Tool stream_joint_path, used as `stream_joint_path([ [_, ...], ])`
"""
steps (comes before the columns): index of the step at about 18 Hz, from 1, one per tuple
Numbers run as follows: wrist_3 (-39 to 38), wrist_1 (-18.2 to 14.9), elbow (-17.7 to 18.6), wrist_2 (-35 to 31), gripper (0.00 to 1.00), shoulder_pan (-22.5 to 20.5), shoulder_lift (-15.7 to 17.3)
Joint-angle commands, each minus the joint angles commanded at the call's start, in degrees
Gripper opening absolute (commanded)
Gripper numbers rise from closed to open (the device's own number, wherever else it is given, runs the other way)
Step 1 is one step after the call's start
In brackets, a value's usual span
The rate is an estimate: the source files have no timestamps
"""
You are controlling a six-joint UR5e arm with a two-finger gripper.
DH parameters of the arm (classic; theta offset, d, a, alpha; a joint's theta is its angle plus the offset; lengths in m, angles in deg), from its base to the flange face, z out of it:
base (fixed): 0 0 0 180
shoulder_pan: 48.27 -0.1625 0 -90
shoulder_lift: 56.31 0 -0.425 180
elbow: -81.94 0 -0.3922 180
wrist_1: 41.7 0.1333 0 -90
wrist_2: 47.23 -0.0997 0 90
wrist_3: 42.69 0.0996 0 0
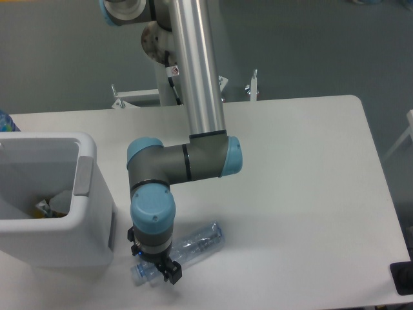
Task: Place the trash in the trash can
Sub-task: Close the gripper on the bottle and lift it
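Observation:
The crushed clear, blue-tinted bottle [193,241] lies on the white table [303,168] near the front edge, its cap end pointing front-left. My gripper [155,263] points straight down over that cap end, with a black finger on either side of the bottle, and looks open. The white trash can [87,213] stands just left of the gripper, almost touching the arm's wrist. Inside the can, a pale crumpled piece [61,202] that looks like the wrapper rests at the bottom.
A small yellowish item [42,208] lies beside the pale piece in the can. A blue object [4,121] peeks in at the left edge. A black item [402,278] sits at the table's front right corner. The arm's base and metal brackets [122,98] stand behind the table.

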Motion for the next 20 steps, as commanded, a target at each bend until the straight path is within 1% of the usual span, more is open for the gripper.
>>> stream_joint_path([
  [2,0.0,0.0,0.0,-0.36,0.69,0.09,0.09],
  [4,0.0,-0.09,0.09,-0.36,0.59,0.09,0.09],
  [6,0.0,-0.17,0.0,-0.36,0.5,0.09,0.35],
  [9,0.09,-0.18,-0.09,-0.36,0.41,0.09,1.23],
  [11,0.09,-0.09,-0.52,-0.18,0.4,-0.44,1.93],
  [14,0.44,-0.18,-0.97,0.96,0.4,-4.21,4.3],
  [17,1.23,-0.09,-1.23,7.18,0.4,-7.72,6.76],
  [20,1.14,-0.09,-2.28,11.85,0.4,-10.8,7.91],
])
